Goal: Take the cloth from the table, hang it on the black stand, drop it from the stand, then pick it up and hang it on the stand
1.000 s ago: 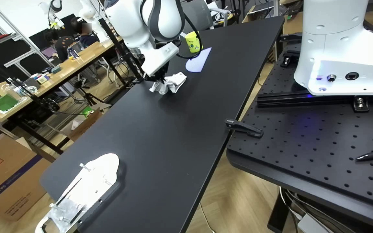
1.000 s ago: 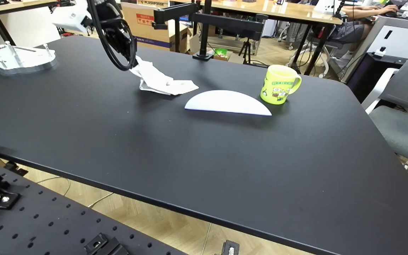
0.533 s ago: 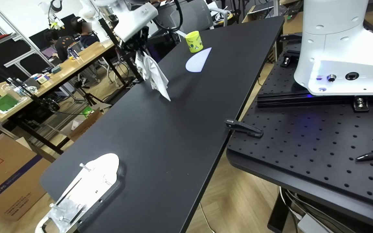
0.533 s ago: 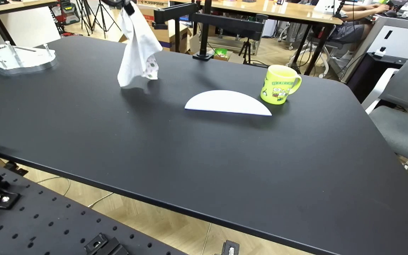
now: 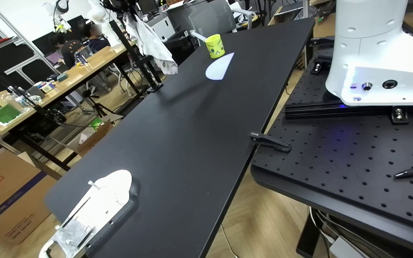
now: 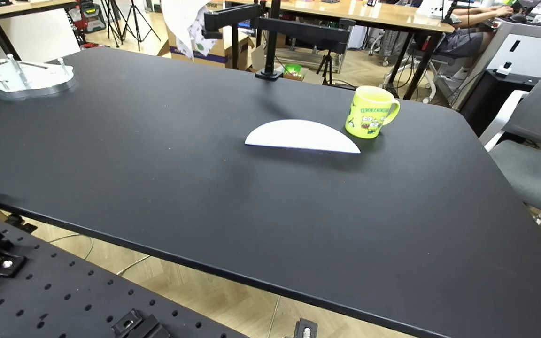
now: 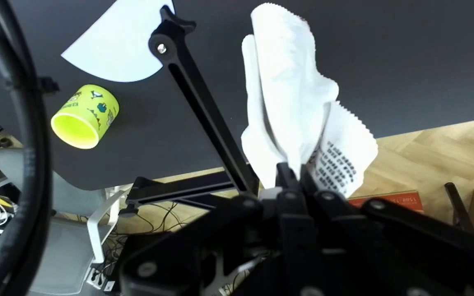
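Robotiq gripper was pinched tight on the white cloth, nothing but fabric between the tips. Cloth hung in the air from the grip, long axis roughly upright, near parallel to the post of the black stand; hem looked clear of the black table, out by its far edge. Key relation: in the wrist view the stand's slotted bar ran diagonally just left of the cloth, inner end near the fingertips. Side by side, not draped. In an exterior view the bar's end joint overlapped the cloth's edge; couldn't tell if they touched. My read: cloth not hung, couldn't say whether this was hang one or two. Next move called for a sideways shift, leftward in the wrist view, to get fabric across the bar before release. Lower half seemed down around bar height, so risk was bunching against the bar; a bit more lift first looked sensible.
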Tool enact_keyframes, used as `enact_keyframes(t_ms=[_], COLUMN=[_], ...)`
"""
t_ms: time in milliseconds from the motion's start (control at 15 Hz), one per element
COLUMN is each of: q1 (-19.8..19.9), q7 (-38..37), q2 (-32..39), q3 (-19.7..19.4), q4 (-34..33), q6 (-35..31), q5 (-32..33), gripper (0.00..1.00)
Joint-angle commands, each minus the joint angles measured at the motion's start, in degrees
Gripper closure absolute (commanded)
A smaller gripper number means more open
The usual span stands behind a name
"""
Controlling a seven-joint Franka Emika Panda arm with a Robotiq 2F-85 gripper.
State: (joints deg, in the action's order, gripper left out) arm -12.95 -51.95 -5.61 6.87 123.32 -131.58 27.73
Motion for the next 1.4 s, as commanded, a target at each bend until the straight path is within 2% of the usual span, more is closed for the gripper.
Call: enact_keyframes(t_ms=[0,467,800,1333], q1=[2.22,5.93,8.42,11.95], q7=[2.18,3.42,3.08,2.19], q2=[-3.84,-10.28,-14.3,-10.46], q3=[2.47,3.13,3.48,2.88], q4=[-2.78,-1.84,1.52,9.2], q6=[5.87,7.94,7.94,-2.68], q5=[-1.57,-3.83,-3.54,-4.09], gripper=[0.99,0.99,0.99,0.99])
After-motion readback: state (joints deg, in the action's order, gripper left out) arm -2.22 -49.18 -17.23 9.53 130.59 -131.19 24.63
